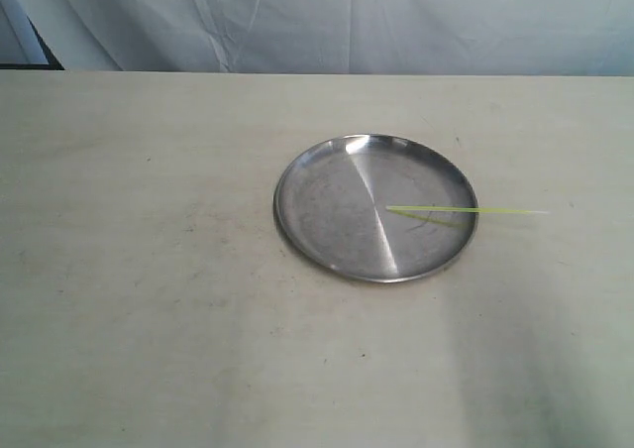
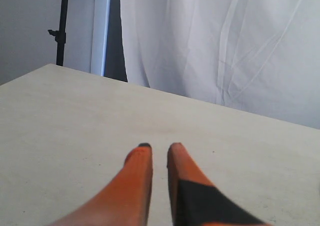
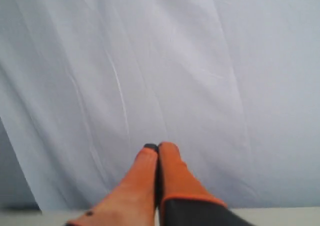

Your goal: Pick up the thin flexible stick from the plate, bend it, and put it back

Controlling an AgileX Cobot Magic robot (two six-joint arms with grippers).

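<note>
The round silvery plate (image 1: 337, 220) lies on the pale table, right of the middle of the exterior view. Across its right half rests the thin yellow-green stick (image 1: 461, 210), straight, its pale end reaching past the rim over the table. Neither arm shows in the exterior view. In the left wrist view my left gripper (image 2: 159, 147) hovers over bare table, its orange fingers a small gap apart and holding nothing. My right gripper (image 3: 158, 147) points at the white curtain, fingers pressed together and empty.
A white curtain (image 1: 347, 22) hangs behind the table's far edge. A black stand (image 2: 62, 31) rises past the table's corner in the left wrist view. Pale tabletop (image 1: 139, 270) stretches left of the plate.
</note>
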